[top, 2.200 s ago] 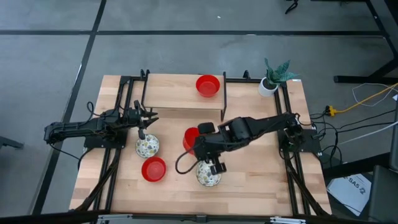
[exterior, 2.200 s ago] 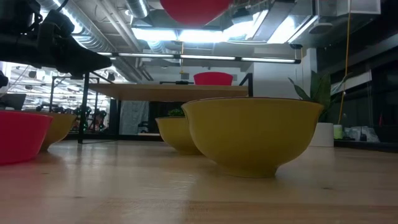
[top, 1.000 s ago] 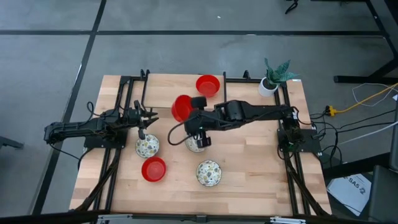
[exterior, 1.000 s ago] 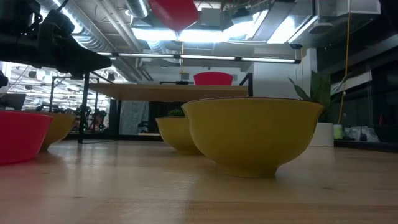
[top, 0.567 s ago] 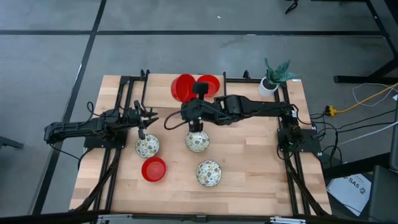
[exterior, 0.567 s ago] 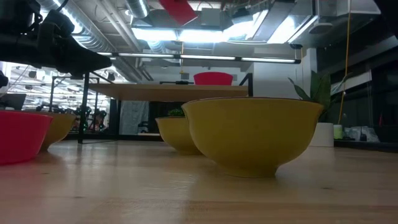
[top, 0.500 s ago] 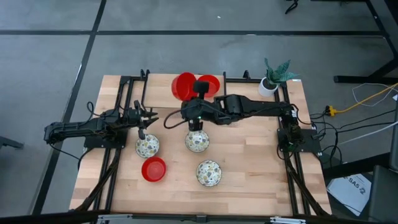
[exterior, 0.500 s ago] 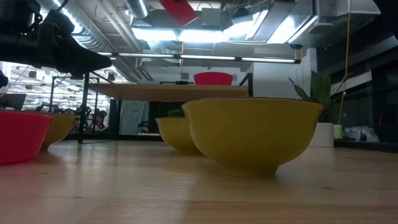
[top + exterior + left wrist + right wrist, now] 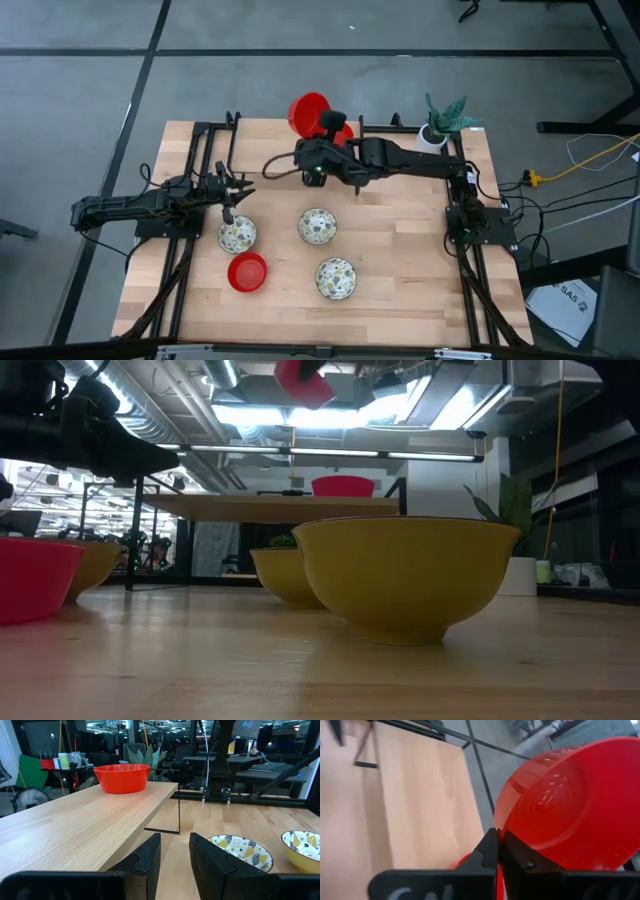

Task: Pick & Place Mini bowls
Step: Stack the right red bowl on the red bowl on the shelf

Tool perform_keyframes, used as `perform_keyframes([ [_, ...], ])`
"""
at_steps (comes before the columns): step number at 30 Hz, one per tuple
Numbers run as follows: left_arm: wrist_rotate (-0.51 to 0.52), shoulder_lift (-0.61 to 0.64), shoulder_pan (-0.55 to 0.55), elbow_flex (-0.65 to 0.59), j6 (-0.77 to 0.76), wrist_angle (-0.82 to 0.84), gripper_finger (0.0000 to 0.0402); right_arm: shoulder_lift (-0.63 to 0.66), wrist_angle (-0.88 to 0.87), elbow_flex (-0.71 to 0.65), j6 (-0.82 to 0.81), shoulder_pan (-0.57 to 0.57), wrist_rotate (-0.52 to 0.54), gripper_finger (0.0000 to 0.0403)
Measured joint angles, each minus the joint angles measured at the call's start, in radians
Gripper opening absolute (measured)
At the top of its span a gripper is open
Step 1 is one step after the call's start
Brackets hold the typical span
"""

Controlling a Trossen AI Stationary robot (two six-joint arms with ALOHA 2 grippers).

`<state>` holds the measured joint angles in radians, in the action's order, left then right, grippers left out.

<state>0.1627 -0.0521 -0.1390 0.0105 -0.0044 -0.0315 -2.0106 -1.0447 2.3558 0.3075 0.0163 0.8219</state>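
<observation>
R gripper (image 9: 322,128) pinches red bowl (image 9: 306,112) above shelf (image 9: 280,150); one there already, four left. L gripper (image 9: 236,190) idle, part-spread.

A glossy red bowl (image 9: 309,112) is showing at twelve o'clock, another red bowl (image 9: 247,272) at seven. Three bowls (image 9: 318,226) are showing white insides speckled with green-yellow flowers, on the pale wooden table (image 9: 400,260).
</observation>
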Motion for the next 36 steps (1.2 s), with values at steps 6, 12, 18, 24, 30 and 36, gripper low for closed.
perform_keyframes([
  [6, 0.0, 0.0, 0.0, 0.0, 0.0, 0.0, 0.0098, 0.0, -0.068, 0.0, -0.084, -0.046, 0.0, 0.0007],
  [12, 0.0, 0.0, 0.0, 0.0, 0.0, 0.0, 0.0098, 0.0, -0.171, 0.0, -0.171, -0.09, -0.002, 0.0007],
  [18, 0.0, 0.0, 0.0, 0.0, 0.0, 0.0, 0.0098, 0.0, -0.211, 0.0, -0.191, -0.125, -0.003, 0.0007],
  [24, 0.0, 0.0, 0.0, 0.0, 0.0, 0.0, 0.0098, 0.0, -0.232, 0.0, -0.247, -0.161, -0.079, 0.0007],
  [30, 0.0, 0.0, 0.0, 0.0, 0.0, 0.0, 0.0098, 0.0, -0.268, 0.0, -0.273, -0.179, -0.144, 0.0007],
  [36, 0.0, 0.0, 0.0, 0.0, 0.0, 0.0, 0.0098, 0.0, -0.286, 0.0, -0.266, -0.196, -0.231, 0.0007],
])
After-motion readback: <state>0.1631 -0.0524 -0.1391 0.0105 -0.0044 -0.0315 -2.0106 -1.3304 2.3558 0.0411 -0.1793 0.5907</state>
